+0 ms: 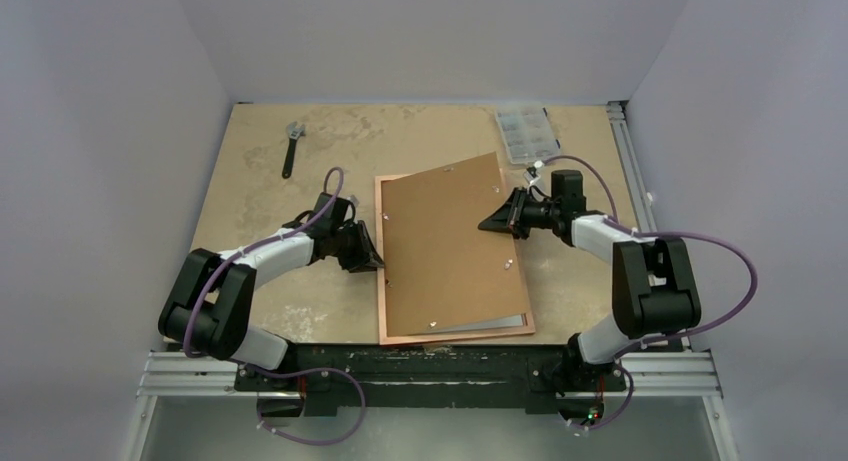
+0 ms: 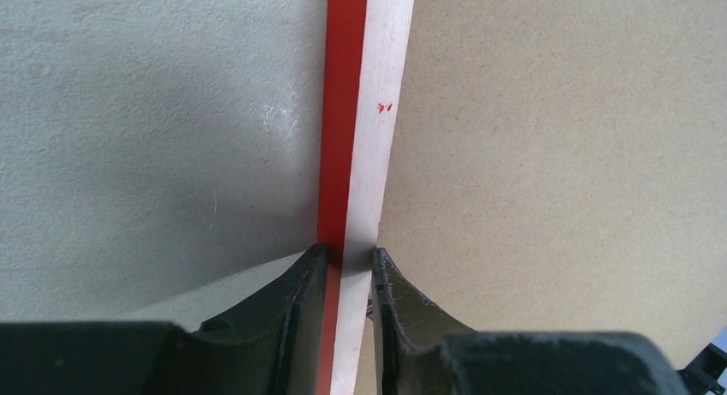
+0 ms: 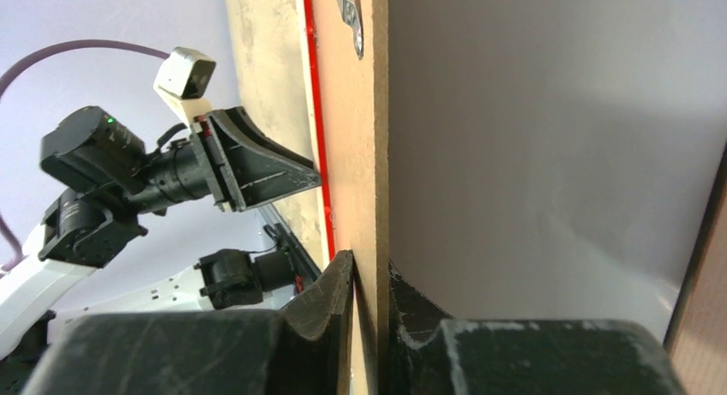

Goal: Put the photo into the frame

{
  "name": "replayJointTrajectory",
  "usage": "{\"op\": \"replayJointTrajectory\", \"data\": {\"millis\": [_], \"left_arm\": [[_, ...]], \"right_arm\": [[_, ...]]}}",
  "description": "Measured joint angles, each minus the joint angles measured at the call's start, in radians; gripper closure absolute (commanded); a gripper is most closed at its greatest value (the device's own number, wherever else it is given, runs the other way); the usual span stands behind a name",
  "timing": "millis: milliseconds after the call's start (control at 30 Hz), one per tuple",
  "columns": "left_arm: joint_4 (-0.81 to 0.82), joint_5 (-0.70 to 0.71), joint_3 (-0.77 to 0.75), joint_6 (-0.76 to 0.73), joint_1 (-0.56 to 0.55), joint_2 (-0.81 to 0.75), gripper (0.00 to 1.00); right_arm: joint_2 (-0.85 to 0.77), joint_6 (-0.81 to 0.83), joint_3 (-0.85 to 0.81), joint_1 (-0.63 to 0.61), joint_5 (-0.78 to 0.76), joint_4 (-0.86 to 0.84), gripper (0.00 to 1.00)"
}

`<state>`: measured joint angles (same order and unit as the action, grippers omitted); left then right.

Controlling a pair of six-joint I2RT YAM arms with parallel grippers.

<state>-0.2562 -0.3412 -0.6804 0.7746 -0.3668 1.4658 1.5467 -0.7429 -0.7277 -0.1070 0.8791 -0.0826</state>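
The left claw [image 2: 347, 260] grips the frame [image 2: 377, 155] by its left edge; the right claw [image 3: 370, 275] grips the tilted backing board [image 1: 450, 241].

Plain, pale lavender-grey walls [image 1: 430, 41] close in a tan, scuffed counter [image 1: 250, 181] on three sides. Aluminium rails [image 1: 190, 373] run along its near edge and right side. The light is soft and even, with faint shadows.

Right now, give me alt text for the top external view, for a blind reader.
Two robot arms work a face-down frame on a table: the left fingers pinch its left edge, the right fingers pinch a brown backing board skewed over it.
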Motion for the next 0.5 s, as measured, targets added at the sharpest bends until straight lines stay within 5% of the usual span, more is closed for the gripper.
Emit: {"op": "replayJointTrajectory", "data": {"millis": [167, 500], "left_arm": [[0.001, -0.001, 0.000, 0.000, 0.000, 0.000, 0.78], [0.000, 0.000, 0.000, 0.000, 0.000, 0.000, 0.79]], "right_arm": [[0.040, 0.100, -0.059, -0.016, -0.055, 0.129, 0.50], [0.089, 0.230, -0.135, -0.065, -0.175, 0.341, 0.08]]}}
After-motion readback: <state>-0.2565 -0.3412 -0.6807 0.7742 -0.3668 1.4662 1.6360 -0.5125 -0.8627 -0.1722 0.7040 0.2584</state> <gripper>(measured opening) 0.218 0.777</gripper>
